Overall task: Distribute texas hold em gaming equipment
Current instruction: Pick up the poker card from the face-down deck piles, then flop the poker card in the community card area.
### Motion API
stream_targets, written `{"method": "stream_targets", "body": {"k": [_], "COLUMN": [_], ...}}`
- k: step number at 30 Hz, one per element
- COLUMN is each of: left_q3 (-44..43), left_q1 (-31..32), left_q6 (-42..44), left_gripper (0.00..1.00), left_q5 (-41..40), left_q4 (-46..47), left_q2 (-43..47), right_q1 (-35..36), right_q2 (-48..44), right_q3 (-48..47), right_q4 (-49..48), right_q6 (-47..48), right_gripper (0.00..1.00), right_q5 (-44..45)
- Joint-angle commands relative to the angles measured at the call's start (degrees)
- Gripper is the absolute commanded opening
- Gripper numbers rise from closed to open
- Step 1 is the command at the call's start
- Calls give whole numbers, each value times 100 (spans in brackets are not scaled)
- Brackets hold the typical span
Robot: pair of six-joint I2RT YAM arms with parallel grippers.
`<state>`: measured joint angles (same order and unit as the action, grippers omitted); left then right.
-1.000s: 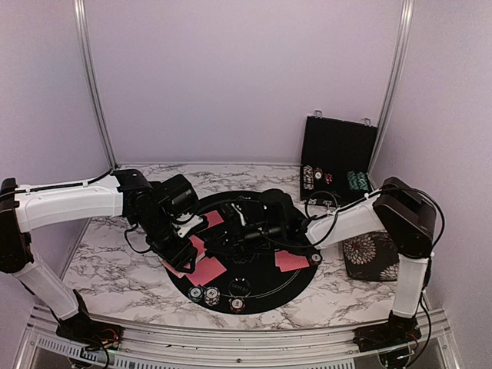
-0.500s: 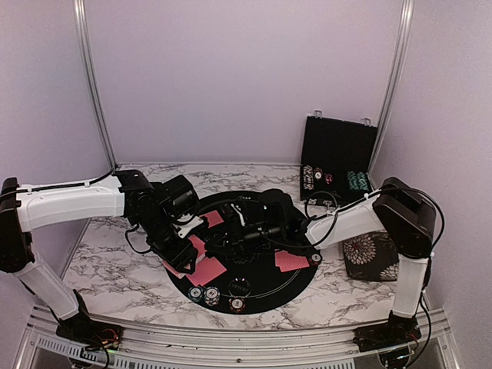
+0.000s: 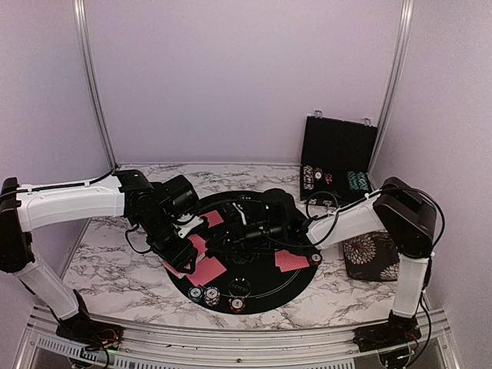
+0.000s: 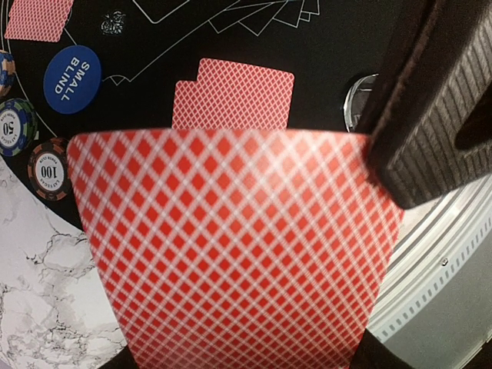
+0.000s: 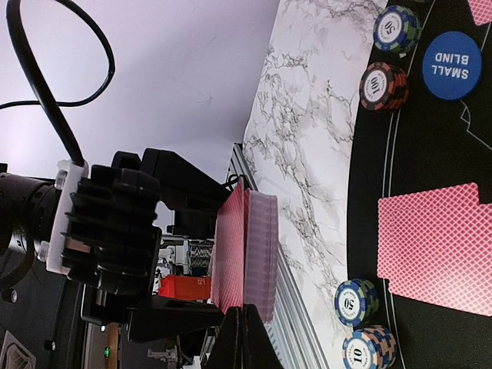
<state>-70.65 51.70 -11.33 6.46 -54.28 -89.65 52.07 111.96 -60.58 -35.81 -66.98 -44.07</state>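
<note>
My left gripper is shut on a deck of red-backed playing cards, held upright over the left side of the round black mat. The deck fills the left wrist view and hides the left fingers. My right gripper is shut, pinching the edge of the outermost card, which stands slightly apart from the rest of the deck. Pairs of dealt cards lie face down on the mat. A blue SMALL BLIND button and short stacks of striped chips sit near the mat's edge.
The open black chip case, with chips in its tray, stands at the back right. A floral black pad lies right of the mat. The two arms meet over the mat's left half. The marble table's metal front rail runs close below.
My right gripper has closed on the deck's outermost card. Neither arm has visibly shifted.
</note>
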Motion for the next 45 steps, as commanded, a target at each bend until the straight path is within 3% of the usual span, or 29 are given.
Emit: {"method": "stream_targets", "body": {"k": [1, 36, 45], "left_q3": [-68, 12, 107], "left_q1": [19, -2, -91], "left_q6": [34, -144, -184], "left_gripper": [51, 51, 51], "left_q5": [53, -73, -44], "left_q4": [-65, -56, -25], "left_q2": [81, 111, 200], "right_q1": [-107, -871, -1234], "right_q2": [-240, -1212, -1563], "right_q3": [137, 1241, 1505], "right_q4": [-308, -527, 50], "right_q6": [-145, -158, 484], "right_gripper": [0, 0, 0], "right_q5": [22, -90, 86]}}
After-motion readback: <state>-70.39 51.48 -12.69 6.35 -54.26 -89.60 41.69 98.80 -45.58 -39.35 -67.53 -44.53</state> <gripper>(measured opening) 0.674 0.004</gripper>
